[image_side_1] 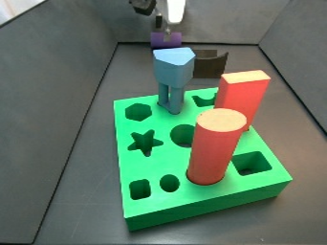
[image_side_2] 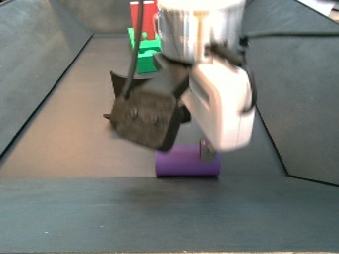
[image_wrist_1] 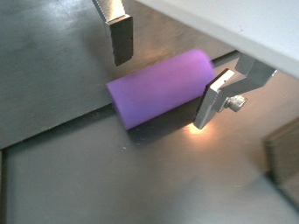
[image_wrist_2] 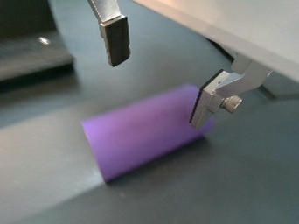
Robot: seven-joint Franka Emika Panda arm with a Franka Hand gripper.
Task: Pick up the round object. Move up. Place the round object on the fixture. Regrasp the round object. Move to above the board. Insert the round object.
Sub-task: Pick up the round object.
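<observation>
Item: smooth purple cylinder peg (image_wrist_2: pixel 146 140), lying on its side on the dark grey floor (image_wrist_1: pixel 70 184) at the far end of the enclosure, well apart from the thick bright green board (image_side_1: pixel 198 167) with shaped holes; in a side view it shows only as a small purple patch (image_side_1: pixel 163 40) behind the blue pentagon-topped peg (image_side_1: pixel 174 75). Near it stands the small black angular fixture (image_side_1: pixel 209 63). Also on the board: a thick red cylinder (image_side_1: pixel 215 145) and a red rectangular block (image_side_1: pixel 240 94). Gripper (image_wrist_1: pixel 170 66): released, jaws spread wide, nothing between the flat silver fingers (image_wrist_1: pixel 119 35); it hangs just above the peg, straddling it without touching in both wrist views. Handling, as judged: rigid, likely light, with a slick curved surface that may roll or slip if pinched off-centre. Recommended hold: across the curved flanks near mid-length, pads square to the axis, so the peg neither pivots nor squirts out on closing.
</observation>
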